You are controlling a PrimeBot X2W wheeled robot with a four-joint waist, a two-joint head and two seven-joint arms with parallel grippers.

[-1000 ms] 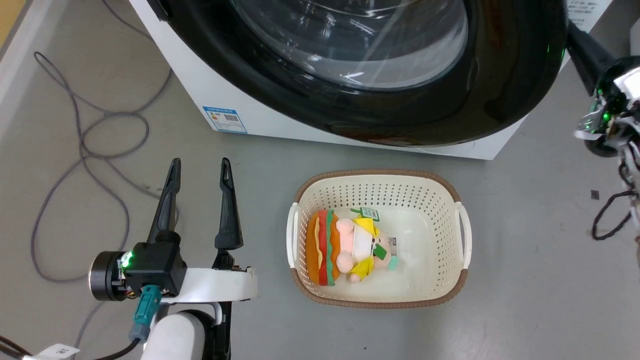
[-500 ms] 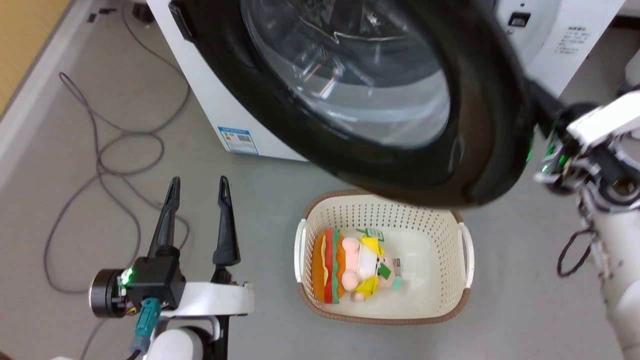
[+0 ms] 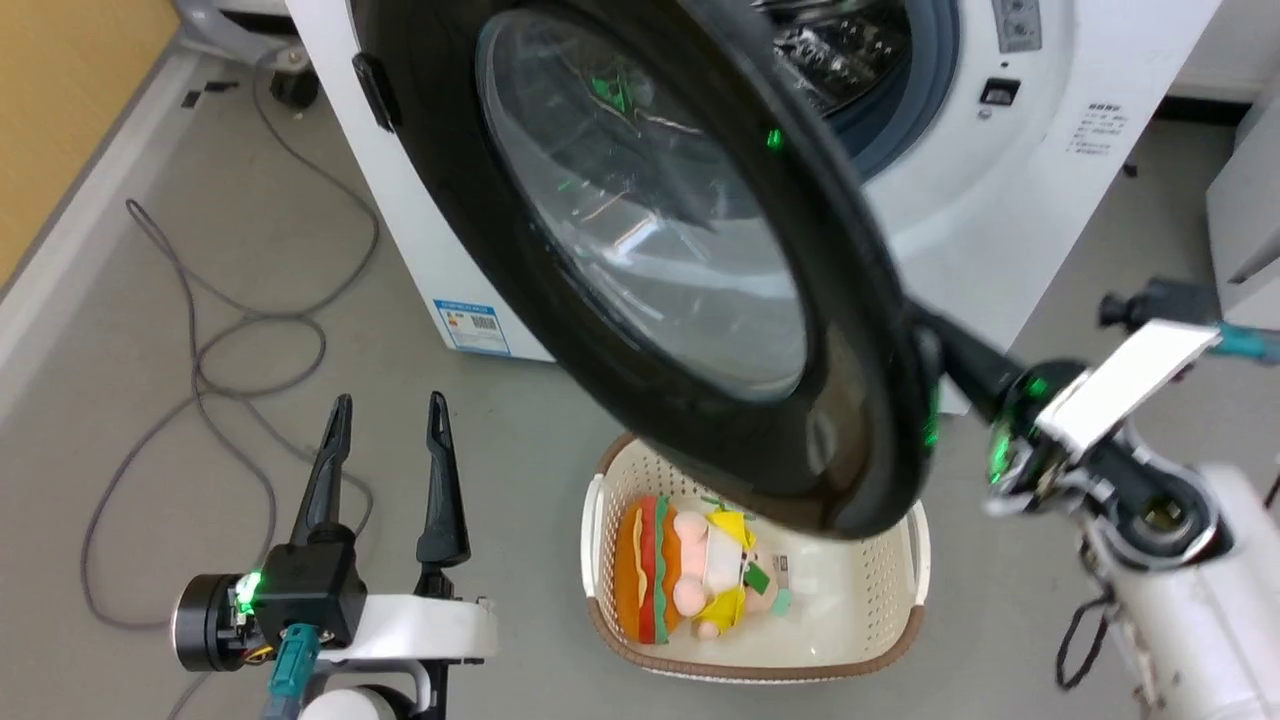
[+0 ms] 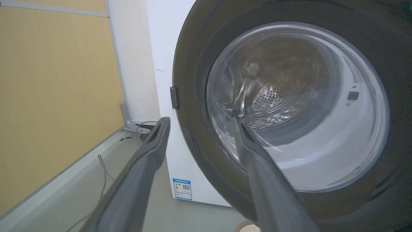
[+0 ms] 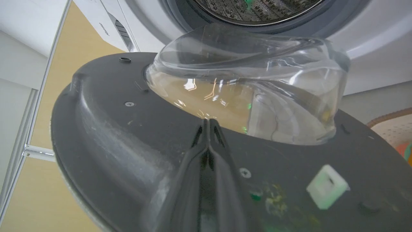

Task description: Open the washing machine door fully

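washing machine [image 3: 960,240]: white, blue label | washing machine door [image 3: 470,250]: glossy black, clear glass | basket [image 3: 905,560]: cream, brown rim, perforated | floor [image 3: 150,420]: grey

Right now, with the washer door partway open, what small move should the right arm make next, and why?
Probably push the shut right gripper a little outward against the inner face of the washing machine door. The door stands only partway off the drum opening, and the gripper already sits at its inner side.
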